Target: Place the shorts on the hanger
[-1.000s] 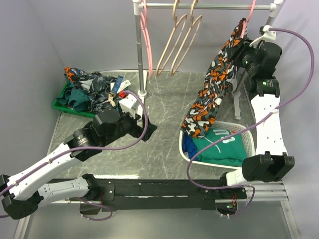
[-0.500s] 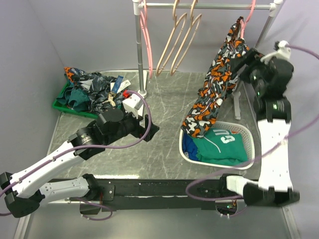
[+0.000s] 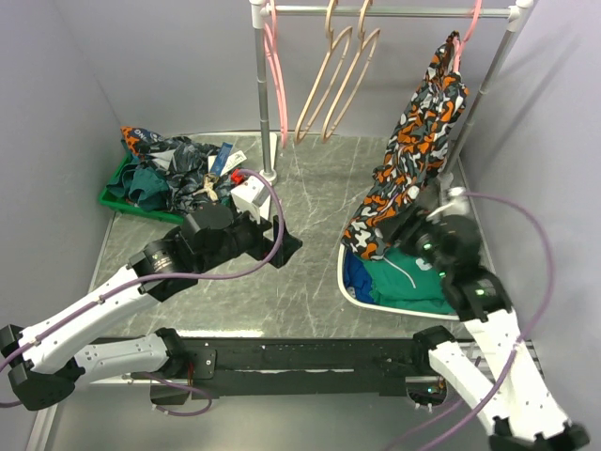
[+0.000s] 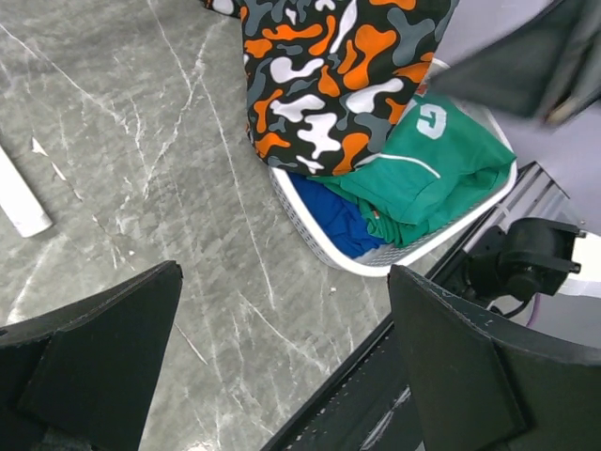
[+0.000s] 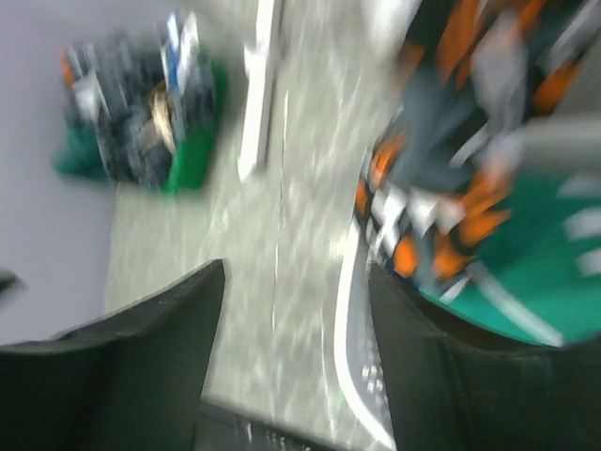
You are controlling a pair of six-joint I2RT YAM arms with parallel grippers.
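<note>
Progress: we judge placement nearly done | shorts hang from hanger at rail right end, hem over basket rim | right gripper released, empty | left gripper spread wide, empty | remaining: we confirm the drape holds.

Both arms are built from long white shells and round black joints. The left arm carries a thin purple cable that makes a loop near its wrist. The right arm has the same kind of cable and tiny green lights on its joints. The left claw has wide, flat, matte black fingers, and the right claw looks the same. The bases share one black rail.
</note>
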